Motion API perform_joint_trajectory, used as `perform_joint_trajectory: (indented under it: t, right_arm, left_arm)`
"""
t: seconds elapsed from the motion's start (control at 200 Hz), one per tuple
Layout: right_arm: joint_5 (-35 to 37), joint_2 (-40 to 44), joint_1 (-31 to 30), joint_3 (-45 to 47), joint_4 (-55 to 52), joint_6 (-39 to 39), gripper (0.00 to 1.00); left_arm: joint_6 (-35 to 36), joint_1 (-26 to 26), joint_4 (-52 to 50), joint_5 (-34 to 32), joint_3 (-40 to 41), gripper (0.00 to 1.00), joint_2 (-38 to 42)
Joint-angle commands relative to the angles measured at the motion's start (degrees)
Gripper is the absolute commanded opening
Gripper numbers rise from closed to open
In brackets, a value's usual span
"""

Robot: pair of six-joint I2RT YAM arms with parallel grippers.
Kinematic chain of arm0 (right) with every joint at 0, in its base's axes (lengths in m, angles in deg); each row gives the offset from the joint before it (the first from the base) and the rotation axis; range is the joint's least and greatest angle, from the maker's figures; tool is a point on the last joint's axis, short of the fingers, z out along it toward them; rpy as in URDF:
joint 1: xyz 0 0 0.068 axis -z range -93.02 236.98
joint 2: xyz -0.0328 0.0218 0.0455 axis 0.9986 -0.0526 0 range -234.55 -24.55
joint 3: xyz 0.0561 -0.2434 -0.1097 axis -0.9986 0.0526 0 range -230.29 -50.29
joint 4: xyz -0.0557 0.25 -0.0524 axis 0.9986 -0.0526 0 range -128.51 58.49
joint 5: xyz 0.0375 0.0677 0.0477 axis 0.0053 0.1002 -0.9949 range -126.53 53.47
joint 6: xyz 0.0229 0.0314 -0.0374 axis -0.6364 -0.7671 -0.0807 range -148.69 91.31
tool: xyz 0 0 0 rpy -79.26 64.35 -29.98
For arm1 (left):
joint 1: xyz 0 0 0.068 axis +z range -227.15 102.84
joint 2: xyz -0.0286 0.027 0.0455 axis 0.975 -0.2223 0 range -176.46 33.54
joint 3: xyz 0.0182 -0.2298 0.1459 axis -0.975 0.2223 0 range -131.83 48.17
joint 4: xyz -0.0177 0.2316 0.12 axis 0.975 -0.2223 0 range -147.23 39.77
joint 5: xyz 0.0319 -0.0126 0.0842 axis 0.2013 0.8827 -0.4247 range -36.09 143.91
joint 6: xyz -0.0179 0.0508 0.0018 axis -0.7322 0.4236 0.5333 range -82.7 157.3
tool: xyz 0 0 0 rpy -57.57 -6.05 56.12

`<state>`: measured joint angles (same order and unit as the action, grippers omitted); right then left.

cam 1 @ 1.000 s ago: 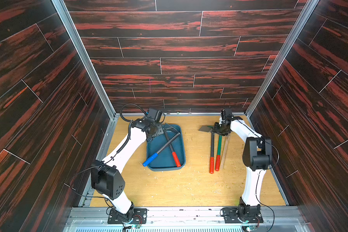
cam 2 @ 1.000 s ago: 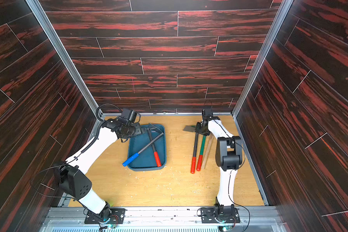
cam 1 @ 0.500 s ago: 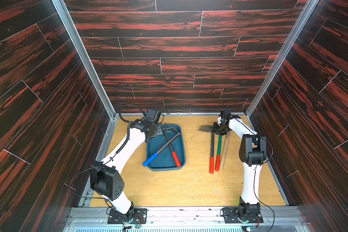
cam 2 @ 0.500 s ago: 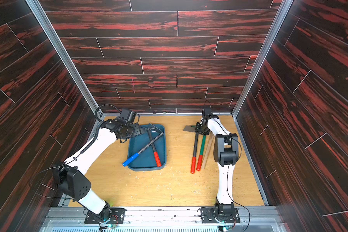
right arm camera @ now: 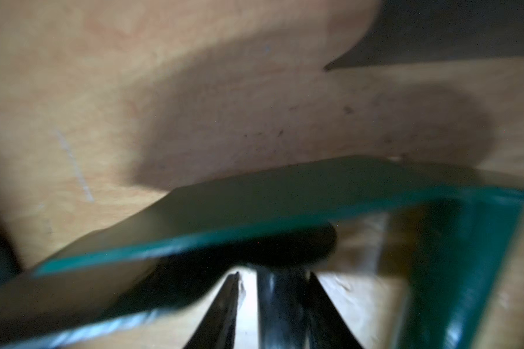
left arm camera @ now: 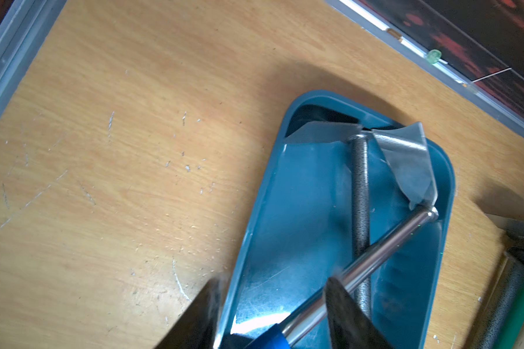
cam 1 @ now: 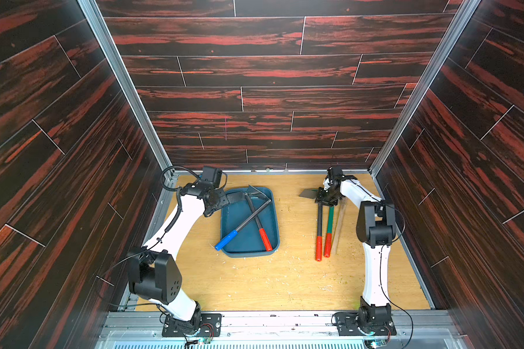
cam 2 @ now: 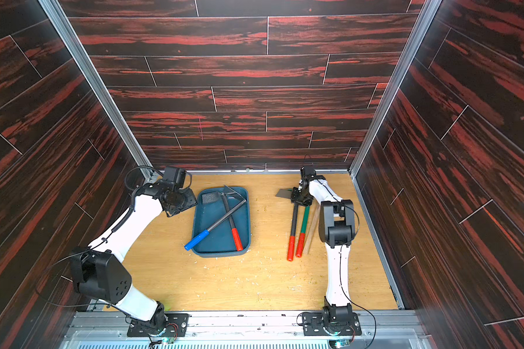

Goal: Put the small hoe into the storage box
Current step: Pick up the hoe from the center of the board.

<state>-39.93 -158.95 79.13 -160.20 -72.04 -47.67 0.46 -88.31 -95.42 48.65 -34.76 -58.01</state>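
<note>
Dark panelled walls, wooden bench. Storage box, far-left of centre, holds blue-grip hoe crossed over red-grip hoe, blue grip overhanging the near corner. Small hoe, likely your target, lies outside just right of centre. Your right end effector is narrow astride its shaft, grip unconfirmed. Your left end effector is half-wide and empty, probably leaving the box free.

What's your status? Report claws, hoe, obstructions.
Left claw open, empty, at storage box edge. Right claw astride black-shafted hoe on table, not clamped. Green-shafted hoe lies close alongside.
</note>
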Motion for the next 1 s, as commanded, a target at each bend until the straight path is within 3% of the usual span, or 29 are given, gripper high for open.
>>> perform_joint_trajectory:
  t: [0.0, 0.356, 0.992]
  right_arm:
    - [0.2, -1.7, -0.9, -1.4, -1.7, 0.5, 0.34]
    - [-0.4, 1.3, -0.9, 3.7, 1.4, -1.2, 0.0]
    - [-8.0, 12.1, -2.5, 7.1, 1.3, -4.5, 0.0]
  left_arm:
    - [0.4, 1.5, -0.3, 0.6, 2.4, 0.58, 2.0]
    - [0.7, 3.0, 1.5, 2.9, 6.9, 0.58, 0.2]
    - [0.1, 5.5, 7.7, 6.3, 12.7, 0.57, -1.7]
